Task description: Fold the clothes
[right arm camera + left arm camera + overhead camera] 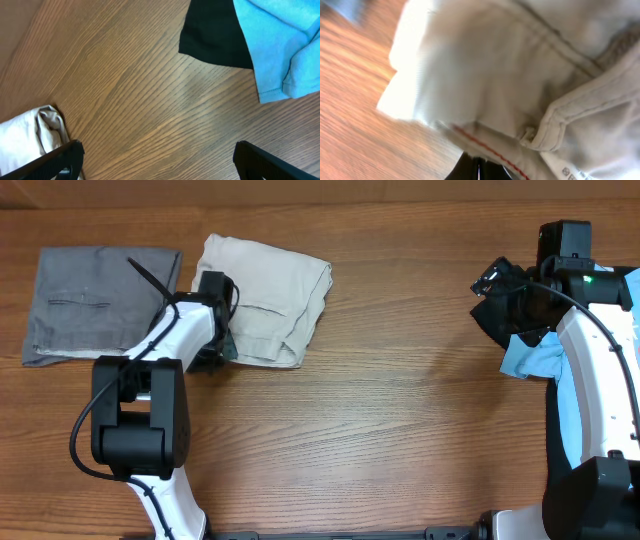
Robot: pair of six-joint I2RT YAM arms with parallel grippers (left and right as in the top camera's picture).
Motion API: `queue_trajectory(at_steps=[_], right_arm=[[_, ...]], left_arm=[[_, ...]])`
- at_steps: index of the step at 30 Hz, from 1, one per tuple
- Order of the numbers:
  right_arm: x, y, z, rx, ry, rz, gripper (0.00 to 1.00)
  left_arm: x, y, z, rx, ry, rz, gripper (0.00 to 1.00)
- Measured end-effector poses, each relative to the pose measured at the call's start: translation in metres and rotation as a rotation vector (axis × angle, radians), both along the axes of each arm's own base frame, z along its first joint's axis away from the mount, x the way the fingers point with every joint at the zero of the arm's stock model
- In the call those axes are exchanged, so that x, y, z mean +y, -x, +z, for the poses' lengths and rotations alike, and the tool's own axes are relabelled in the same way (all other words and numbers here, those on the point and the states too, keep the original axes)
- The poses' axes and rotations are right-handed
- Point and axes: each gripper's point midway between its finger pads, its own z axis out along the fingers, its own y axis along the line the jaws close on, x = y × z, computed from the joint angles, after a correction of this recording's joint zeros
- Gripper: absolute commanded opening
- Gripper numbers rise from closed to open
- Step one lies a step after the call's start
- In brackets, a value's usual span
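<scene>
The khaki trousers (265, 300) lie as a lumpy, half-folded bundle on the wooden table (400, 430). The left gripper (222, 348) is tucked in at the bundle's near edge, at the corner on its own outer side. From those fingertips almost all the cloth spreads away ahead and inward, toward the other arm. The bundle looks only a little longer across the table than deep, so its long axis runs sideways in front of the gripper.

In the wrist view the left gripper (477, 172) has its fingers pressed together at the bottom of the picture, and a hem with red stitching sits right over them. I can't tell whether a fold is caught between them or the cloth only drapes on top.

The right gripper (492, 300) stands spread wide and holds nothing. It hovers beside the light blue T-shirt (540, 355), well apart from the trousers, with bare wood between. Its own view shows the same, with the right gripper (160, 162) fingers far apart over the table.

So the left arm is clearly the nearer one. My guess is that any tidying fold goes from its corner inward. The grey folded trousers (95, 300) lie just beyond its outer side.
</scene>
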Motion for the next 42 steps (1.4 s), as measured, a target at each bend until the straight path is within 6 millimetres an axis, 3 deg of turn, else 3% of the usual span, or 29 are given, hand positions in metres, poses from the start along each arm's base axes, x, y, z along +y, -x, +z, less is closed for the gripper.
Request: queue_trajectory(at_steps=[2,4,6,11,14,17,19,21,26,30,42], right_arm=[[0.000,0.000,0.000,0.000,0.000,0.000,1.00],[0.000,0.000,0.000,0.000,0.000,0.000,1.00],[0.000,0.000,0.000,0.000,0.000,0.000,1.00],[0.000,0.000,0.000,0.000,0.000,0.001,1.00],[0.000,0.000,0.000,0.000,0.000,0.001,1.00],[0.000,0.000,0.000,0.000,0.000,0.001,1.00],[0.000,0.000,0.000,0.000,0.000,0.001,1.00],[0.000,0.000,0.000,0.000,0.000,0.001,1.00],[0.000,0.000,0.000,0.000,0.000,0.001,1.00],[0.000,0.000,0.000,0.000,0.000,0.000,1.00],[0.000,0.000,0.000,0.000,0.000,0.000,1.00]], left_arm=[[0.008,-0.012,0.003,-0.053,-0.024,0.012,0.11],[0.013,-0.025,0.006,-0.107,-0.046,0.012,0.25],[0.017,-0.035,0.009,-0.152,-0.063,0.017,0.25],[0.019,-0.023,0.018,-0.073,-0.071,0.008,0.31],[0.016,-0.019,0.041,-0.013,-0.057,-0.004,0.39],[0.013,-0.025,0.068,-0.008,-0.041,-0.010,0.55],[0.011,-0.032,0.080,-0.026,-0.032,-0.025,0.77],[0.008,-0.041,0.086,-0.049,-0.021,-0.061,0.90],[-0.007,-0.067,0.087,-0.117,0.054,-0.209,1.00],[-0.015,-0.081,0.088,-0.161,0.114,-0.297,1.00],[0.003,-0.091,0.081,-0.189,0.216,-0.400,0.98]])
